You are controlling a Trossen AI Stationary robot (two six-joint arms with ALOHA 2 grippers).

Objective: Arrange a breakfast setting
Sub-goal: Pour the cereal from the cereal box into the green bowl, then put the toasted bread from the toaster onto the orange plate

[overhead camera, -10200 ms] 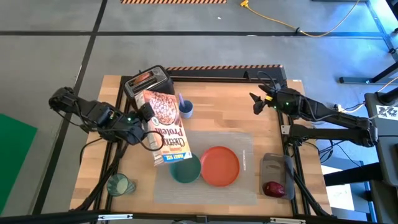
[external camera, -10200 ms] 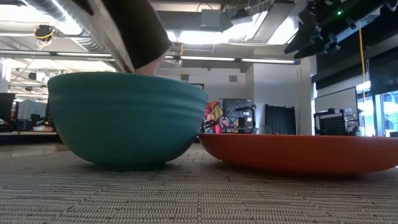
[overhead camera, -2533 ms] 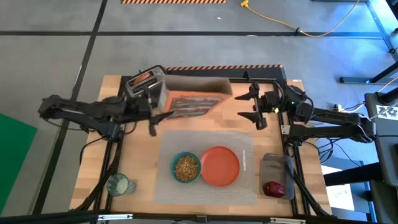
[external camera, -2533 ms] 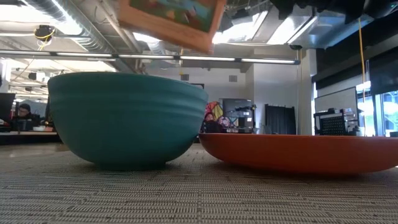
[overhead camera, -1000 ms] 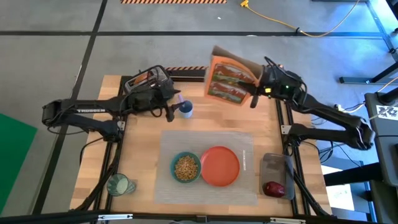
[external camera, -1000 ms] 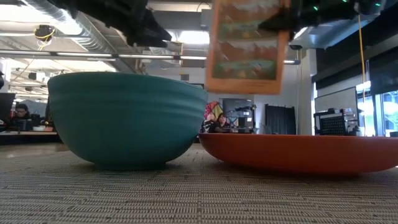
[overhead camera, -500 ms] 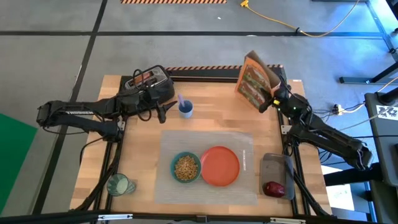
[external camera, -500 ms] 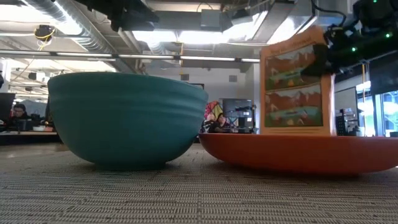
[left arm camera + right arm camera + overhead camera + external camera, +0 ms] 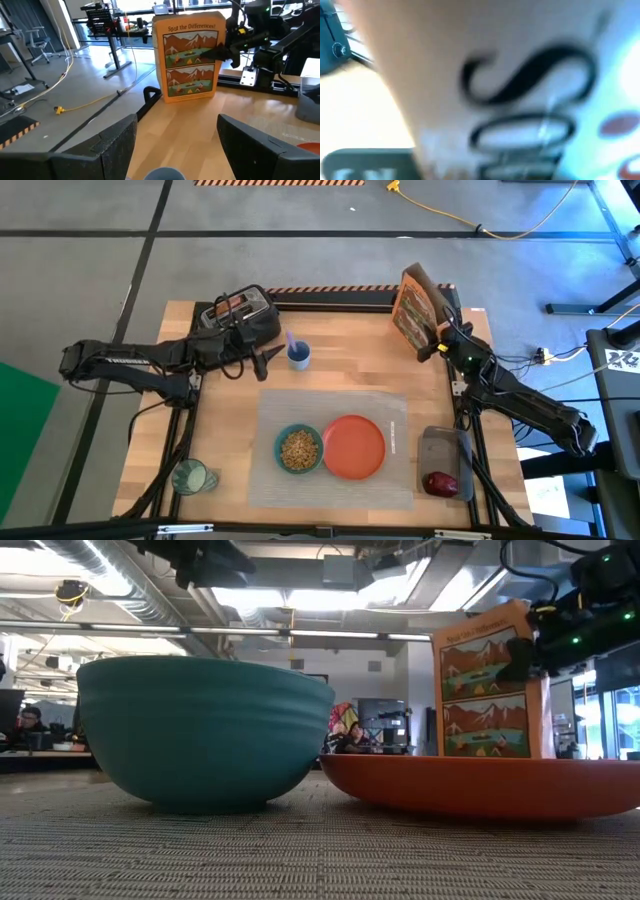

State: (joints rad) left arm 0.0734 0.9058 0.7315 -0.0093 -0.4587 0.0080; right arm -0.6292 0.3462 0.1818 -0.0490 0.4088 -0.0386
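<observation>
An orange cereal box (image 9: pixel 414 307) stands upright at the table's far right corner, also in the left wrist view (image 9: pixel 189 56) and the low view (image 9: pixel 492 693). My right gripper (image 9: pixel 437 346) is shut on it. My left gripper (image 9: pixel 262 361) is open and empty beside the toaster (image 9: pixel 238 317), which holds the toast slice (image 9: pixel 232 307). The teal bowl (image 9: pixel 298 449), filled with cereal, and the orange-red plate (image 9: pixel 354 446) sit on the grey placemat (image 9: pixel 390 412). The glass (image 9: pixel 190 477) stands near left. The apple (image 9: pixel 439 483) lies near right. The spoon stands in the blue cup. My right gripper pinches the box's side edge (image 9: pixel 219 50) at about mid-height, one finger (image 9: pixel 223 49) lying on the printed back face. The fingers come in level from the table's near right side. The box stands upright, its bottom (image 9: pixel 190 98) at the tabletop.
A blue cup (image 9: pixel 298 356) with a purple spoon in it stands between the toaster and the placemat. A grey bin holds the apple. A black rail runs along the table's far edge (image 9: pixel 340 299).
My right gripper has taken the cereal box from my left gripper and lowered it at the far right corner; the box has turned and now stands upright there. My left gripper has stayed by the toaster.
</observation>
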